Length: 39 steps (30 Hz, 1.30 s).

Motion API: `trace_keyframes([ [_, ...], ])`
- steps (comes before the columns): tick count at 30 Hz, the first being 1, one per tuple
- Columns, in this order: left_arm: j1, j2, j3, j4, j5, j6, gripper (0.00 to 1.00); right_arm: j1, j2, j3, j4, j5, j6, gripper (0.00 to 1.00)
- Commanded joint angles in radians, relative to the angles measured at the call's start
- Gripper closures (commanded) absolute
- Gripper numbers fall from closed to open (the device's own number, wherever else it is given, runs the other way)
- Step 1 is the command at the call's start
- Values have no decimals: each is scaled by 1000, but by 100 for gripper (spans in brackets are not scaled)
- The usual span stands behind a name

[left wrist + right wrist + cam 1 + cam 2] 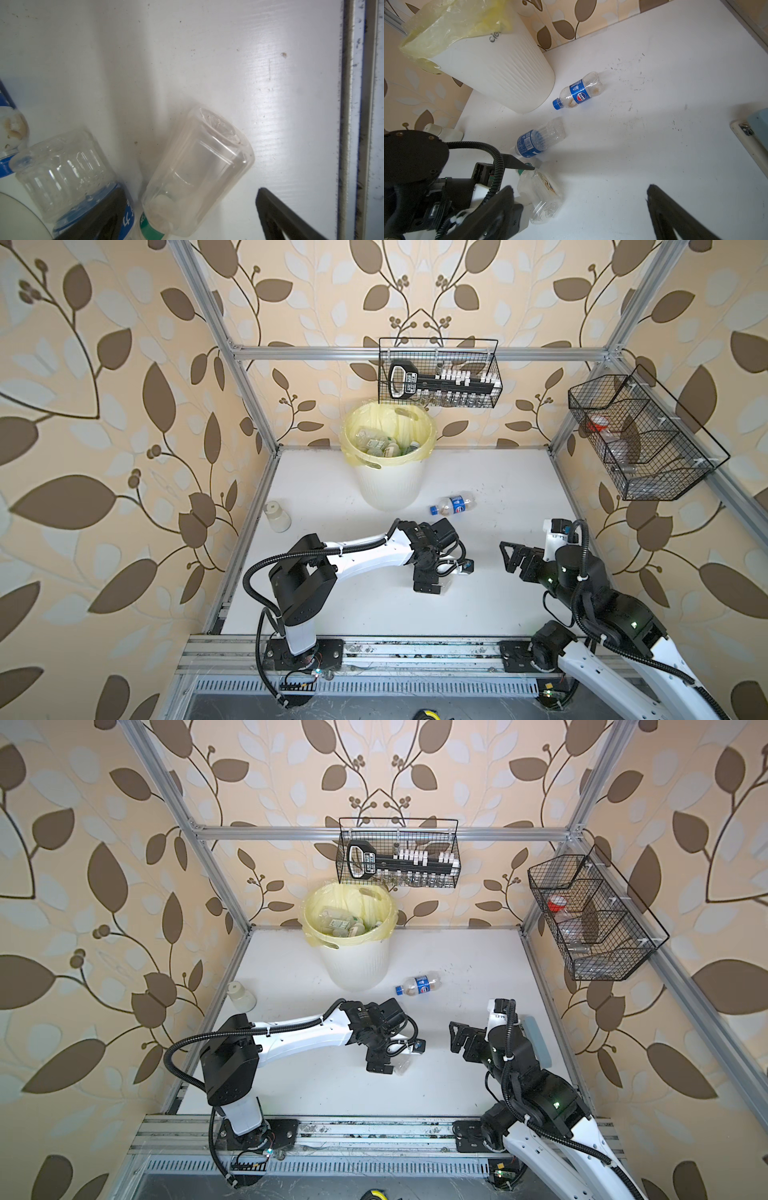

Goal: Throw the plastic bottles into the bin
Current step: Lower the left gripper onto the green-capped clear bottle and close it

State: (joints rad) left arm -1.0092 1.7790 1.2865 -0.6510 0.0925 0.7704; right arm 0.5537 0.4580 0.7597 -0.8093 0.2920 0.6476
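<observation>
Bin [388, 485]: cream-white, ribbed
Bin liner [353, 439]: pale yellow, translucent
Cola bottle [454, 504]: clear, blue cap, blue label
Water bottle [538, 139]: clear, blue label
Third bottle [199, 172]: clear, green neck band
Wallpaper [104, 406]: beige, brown and pale leaves
Table [498, 605]: white

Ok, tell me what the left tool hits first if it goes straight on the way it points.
Probably the clear green-banded bottle, lying on the table between the open jaws of the left tool; depth is unclear.

Wide bare table [519, 489] right of the bin [388, 489], which blocks the back
</observation>
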Motion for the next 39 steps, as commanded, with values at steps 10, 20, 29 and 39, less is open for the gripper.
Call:
trace_keyframes([
  [10,-12,66,-4,28,7,25,1,-3,-44,-16,-34,33,17,0],
  [20,-14,102,13,-24,24,-37,18,-2,-47,-17,-29,29,12,0],
  [29,-14,86,92,-155,59,-102,35,-2,-47,-29,-8,25,6,0],
  [39,-12,119,307,-394,199,-258,38,-2,-23,-80,97,-7,22,0],
])
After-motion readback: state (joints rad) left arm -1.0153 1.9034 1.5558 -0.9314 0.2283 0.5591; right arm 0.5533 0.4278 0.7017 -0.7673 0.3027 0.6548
